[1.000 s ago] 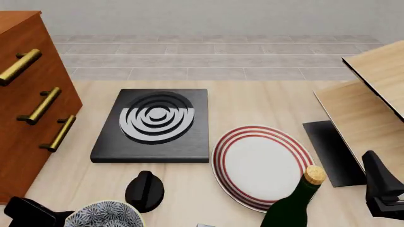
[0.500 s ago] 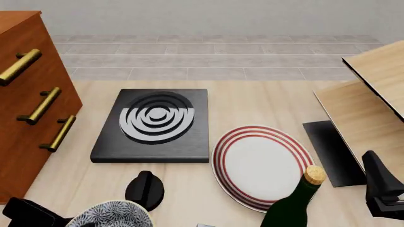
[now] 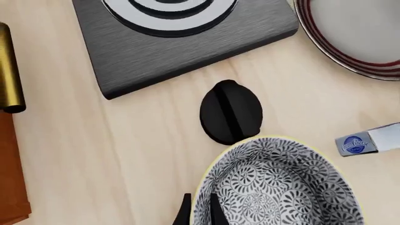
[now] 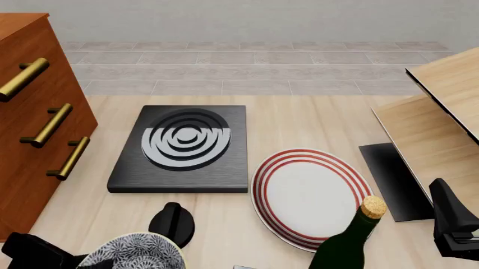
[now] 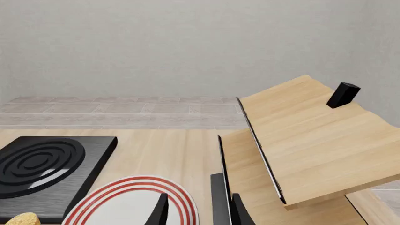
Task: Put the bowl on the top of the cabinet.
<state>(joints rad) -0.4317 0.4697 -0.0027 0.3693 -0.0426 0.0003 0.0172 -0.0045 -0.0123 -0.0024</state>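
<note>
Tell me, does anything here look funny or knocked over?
Yes. The pale wooden shelf unit on the right of the table leans well over instead of standing straight. Nothing is spilled: the bottle stands upright with its cork in, and the plate lies flat. The bowl looks whole.

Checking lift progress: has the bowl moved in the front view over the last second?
Yes. The bowl has risen in the frame and shifted right, toward the black knob, which sits where it was; its rim now overlaps the knob's lower edge.
</note>
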